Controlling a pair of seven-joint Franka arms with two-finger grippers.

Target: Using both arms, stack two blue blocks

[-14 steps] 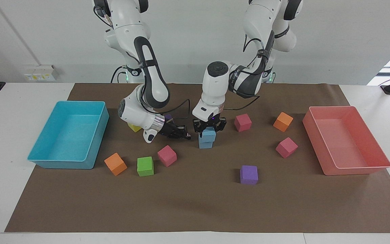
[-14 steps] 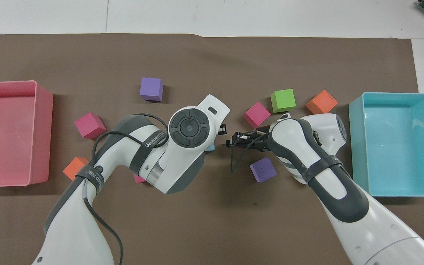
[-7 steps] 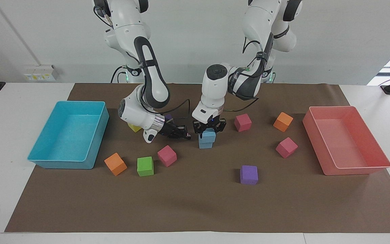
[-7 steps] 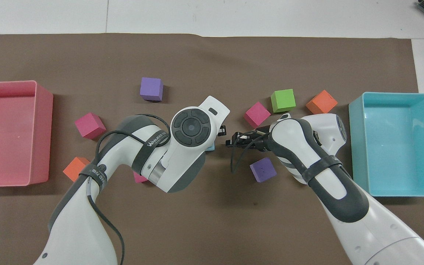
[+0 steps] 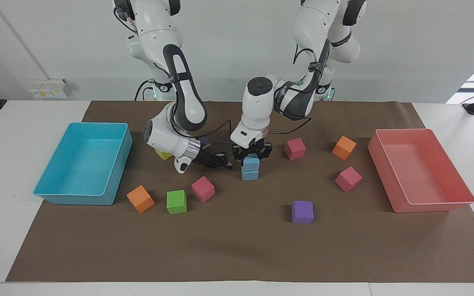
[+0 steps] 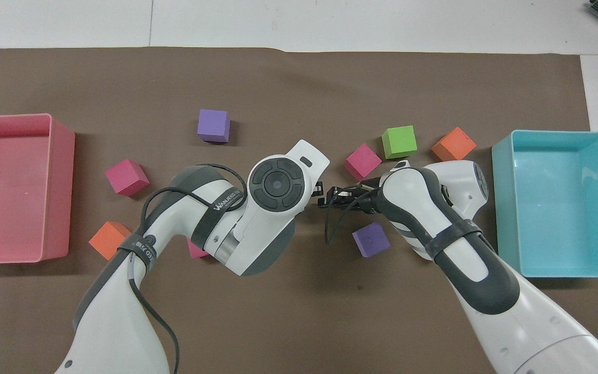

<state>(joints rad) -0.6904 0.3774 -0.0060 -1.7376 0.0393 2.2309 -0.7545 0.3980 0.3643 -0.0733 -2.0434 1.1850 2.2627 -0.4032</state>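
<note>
Two blue blocks stand stacked at the middle of the brown mat: the lower blue block (image 5: 249,174) rests on the mat and the upper blue block (image 5: 251,163) sits on top of it. My left gripper (image 5: 252,156) comes straight down from above and is shut on the upper block. My right gripper (image 5: 224,164) (image 6: 325,199) lies low and slants down, shut on nothing, its tips a short gap from the stack toward the right arm's end. In the overhead view the left wrist (image 6: 277,184) hides both blue blocks.
A turquoise tray (image 5: 109,181) stands at the right arm's end, a pink tray (image 5: 397,181) at the left arm's end. Loose cubes lie around: pink (image 5: 203,188), green (image 5: 176,201), orange (image 5: 140,198), purple (image 5: 302,211), pink (image 5: 348,179), orange (image 5: 343,147), magenta (image 5: 295,148), yellow (image 5: 163,155).
My left wrist has shifted a little toward the right arm's end with the upper blue block, which now sits squarer over the lower one. The right arm has not moved.
</note>
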